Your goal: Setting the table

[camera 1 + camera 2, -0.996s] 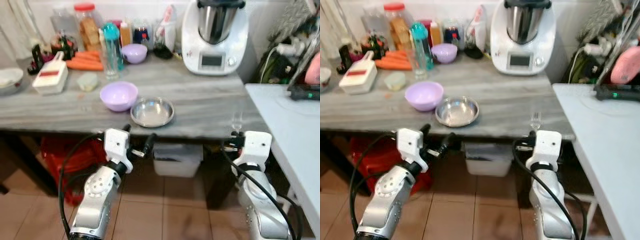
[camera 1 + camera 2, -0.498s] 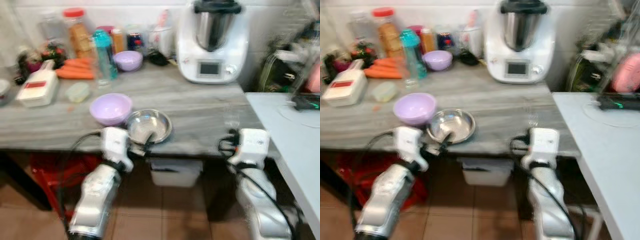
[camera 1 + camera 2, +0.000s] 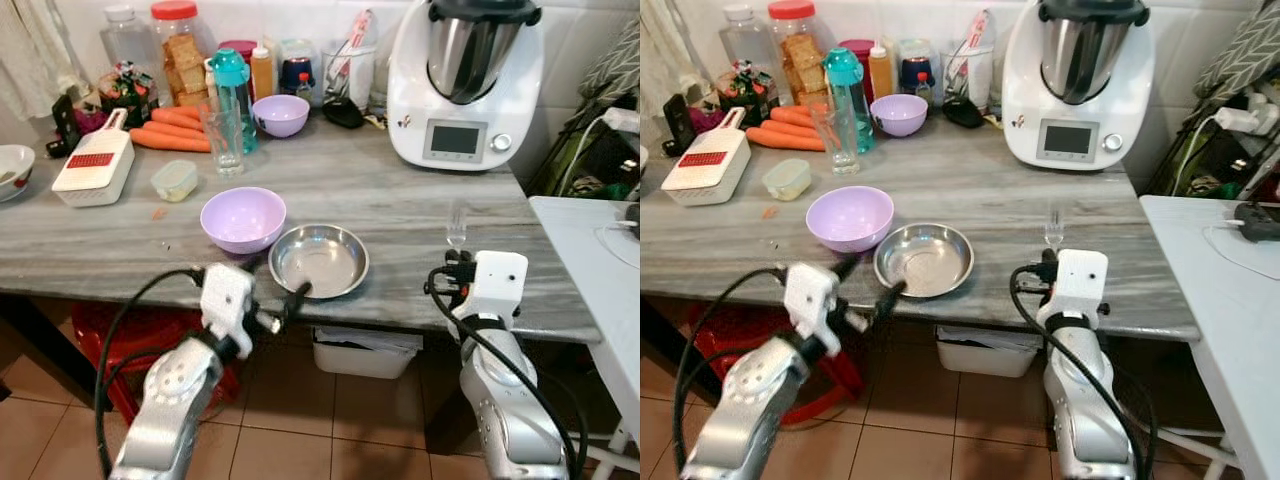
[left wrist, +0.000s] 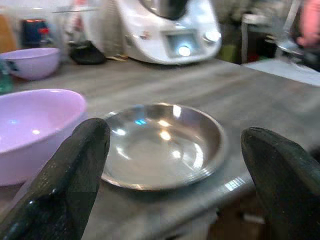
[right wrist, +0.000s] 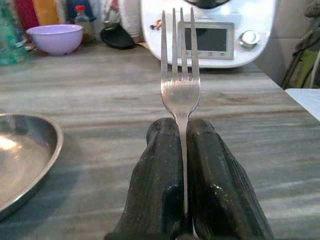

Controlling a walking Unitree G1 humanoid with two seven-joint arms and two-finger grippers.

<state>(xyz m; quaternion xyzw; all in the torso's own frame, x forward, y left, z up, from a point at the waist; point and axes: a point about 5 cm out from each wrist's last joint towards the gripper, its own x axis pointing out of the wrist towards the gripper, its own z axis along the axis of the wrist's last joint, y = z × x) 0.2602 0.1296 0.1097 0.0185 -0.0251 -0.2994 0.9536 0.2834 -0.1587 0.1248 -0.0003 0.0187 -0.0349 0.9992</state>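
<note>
Grey marble countertop (image 3: 400, 200) is stretching across a crowded kitchen, with a white food processor (image 3: 465, 85) standing at two o'clock. At its near edge the left gripper (image 4: 170, 185) is spreading its fingers wide at either side of the steel plate (image 3: 318, 260), apparently lining up to take it. The right gripper (image 5: 181, 165) is pinching a fork (image 5: 180, 85) level, tines forward, at the plate's three o'clock, likely for laying beside it.

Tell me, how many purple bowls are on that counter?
2. One purple bowl sits near the front edge, just left of the steel dish. A smaller purple bowl sits at the back among the bottles. Others could be hidden behind the clutter there.
</note>
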